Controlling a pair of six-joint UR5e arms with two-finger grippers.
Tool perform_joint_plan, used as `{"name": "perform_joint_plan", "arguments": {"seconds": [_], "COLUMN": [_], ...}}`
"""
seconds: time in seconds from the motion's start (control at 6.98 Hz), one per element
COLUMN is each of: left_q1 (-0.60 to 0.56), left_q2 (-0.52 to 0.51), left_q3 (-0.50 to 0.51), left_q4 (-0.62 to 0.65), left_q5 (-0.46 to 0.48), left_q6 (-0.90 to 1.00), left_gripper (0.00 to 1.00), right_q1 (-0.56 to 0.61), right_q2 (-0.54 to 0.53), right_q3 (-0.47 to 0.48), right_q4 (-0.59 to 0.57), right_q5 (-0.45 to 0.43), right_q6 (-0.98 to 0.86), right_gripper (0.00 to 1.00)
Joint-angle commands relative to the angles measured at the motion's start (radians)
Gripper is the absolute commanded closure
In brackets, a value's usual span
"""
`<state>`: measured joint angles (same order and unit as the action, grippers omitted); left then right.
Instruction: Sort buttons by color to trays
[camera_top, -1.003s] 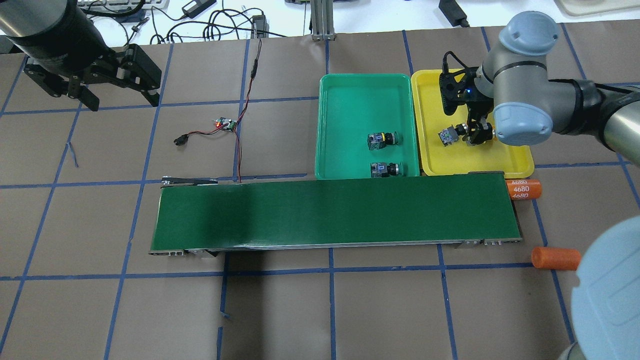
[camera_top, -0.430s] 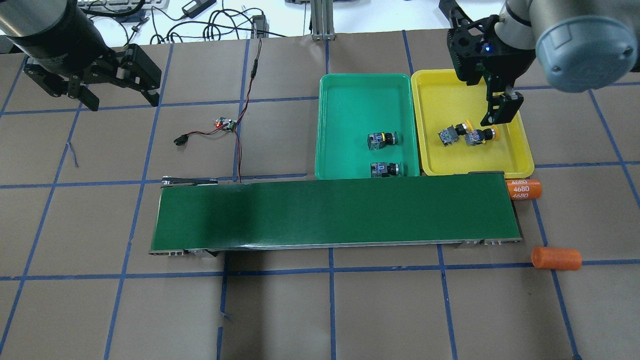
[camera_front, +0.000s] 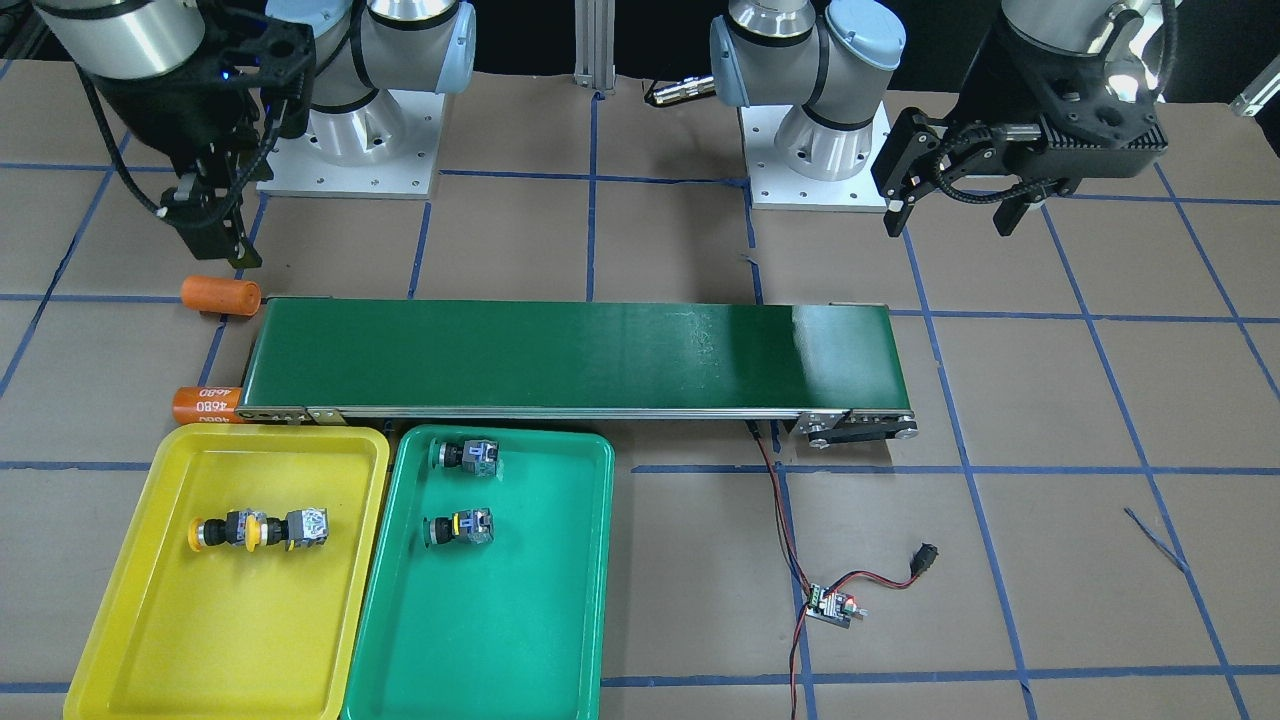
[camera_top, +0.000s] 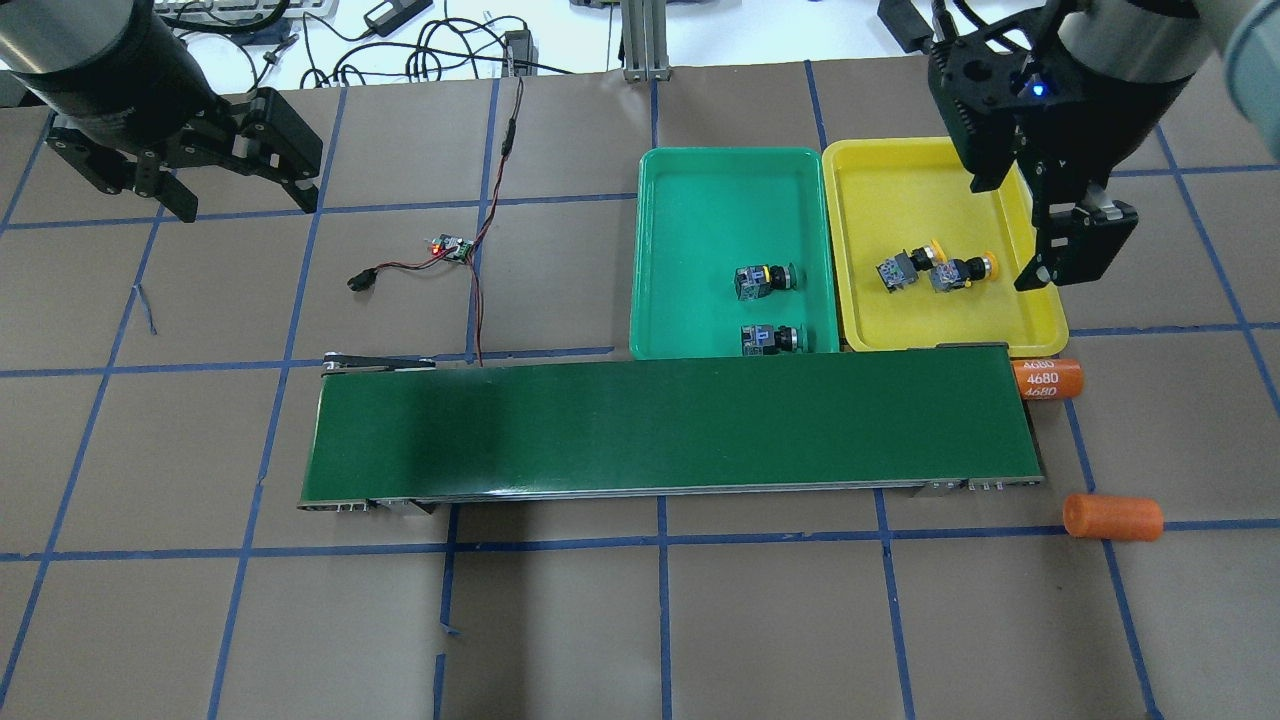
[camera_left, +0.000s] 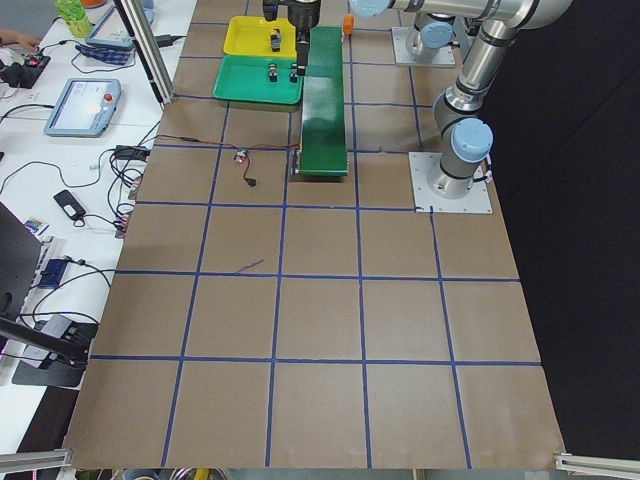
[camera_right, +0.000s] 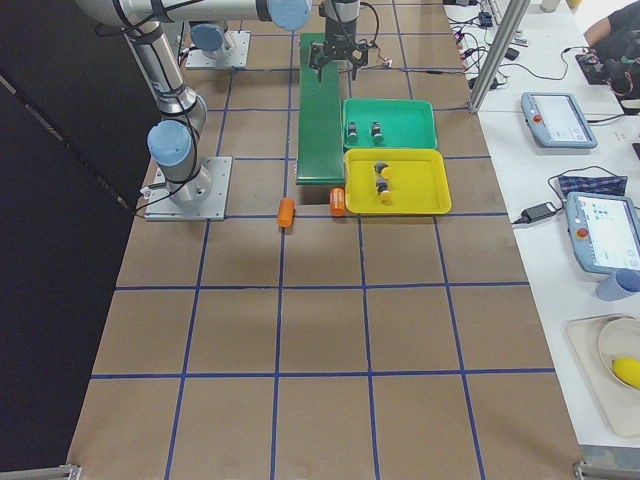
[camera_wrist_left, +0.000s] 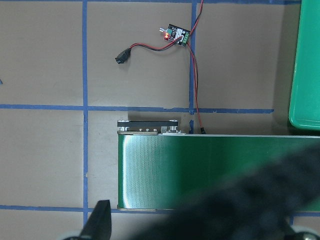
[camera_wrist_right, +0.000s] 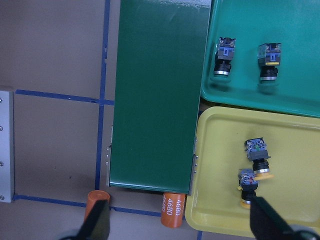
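Tabletop (camera_top: 200, 620): brown paper cover, marked into squares by blue tape.
Conveyor belt (camera_top: 670, 425): long, dark green, with metal brackets at both ends.
Green tray (camera_top: 700, 190): shallow, with rounded corners, against the belt's far side.
Yellow tray (camera_top: 900, 180): same shape, just beside the green tray on the robot's right.
Left gripper (camera_top: 245, 205): jaws spread, empty, high above the belt's left end.
Right gripper (camera_top: 1062, 262): fingers wide apart in its wrist view, holding nothing, high above the belt's right end.
Yellow-capped buttons (camera_top: 898, 272) (camera_top: 958, 272): black-grey bodies, lying on their sides, touching each other, inside the yellow tray.
Green-capped buttons (camera_top: 765, 278) (camera_top: 770, 340): on their sides in the green tray, apart; one has a yellow band, the other lies by the belt-side rim.
Printed cylinder (camera_top: 1047, 379): orange, reads "4680", at the belt's end.
Plain cylinder (camera_top: 1112, 517): orange, no writing visible, near the belt's corner.
Circuit board (camera_top: 452, 248): small, with a red light and red and black wires.
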<state>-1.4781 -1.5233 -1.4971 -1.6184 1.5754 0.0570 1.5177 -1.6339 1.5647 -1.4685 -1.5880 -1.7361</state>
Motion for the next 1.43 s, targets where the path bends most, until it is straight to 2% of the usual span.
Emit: {"name": "perform_joint_plan", "arguments": {"seconds": [0.0, 0.14, 0.43, 0.86, 1.15, 1.29], "left_q1": [0.001, 0.001, 0.001, 0.001, 0.001, -0.001], "left_q2": [-0.001, 0.0, 0.0, 0.0, 0.0, 0.0], "left_q3": [0.0, 0.0, 0.0, 0.0, 0.0, 0.0], "left_q4": [0.0, 0.0, 0.0, -0.001, -0.003, -0.003], "left_q5": [0.0, 0.0, 0.0, -0.003, -0.005, -0.009], "left_q6": [0.0, 0.0, 0.0, 0.0, 0.001, 0.001], "left_gripper": [0.0, 0.0, 0.0, 0.0, 0.0, 0.0], "right_q1": [0.001, 0.001, 0.002, 0.001, 0.002, 0.003], "right_q2": [-0.017, -0.017, -0.015, -0.032, -0.072, -0.075], "right_q3": [0.0, 0.0, -0.002, -0.008, -0.003, -0.003], "right_q4": [0.023, 0.022, 0.014, 0.013, 0.023, 0.023], "right_q5": [0.009, 0.01, 0.016, 0.017, 0.019, 0.07], "right_q6": [0.016, 0.089, 0.395, 0.962, 1.435, 1.578], "right_gripper": [0.0, 0.0, 0.0, 0.0, 0.0, 0.0]}}
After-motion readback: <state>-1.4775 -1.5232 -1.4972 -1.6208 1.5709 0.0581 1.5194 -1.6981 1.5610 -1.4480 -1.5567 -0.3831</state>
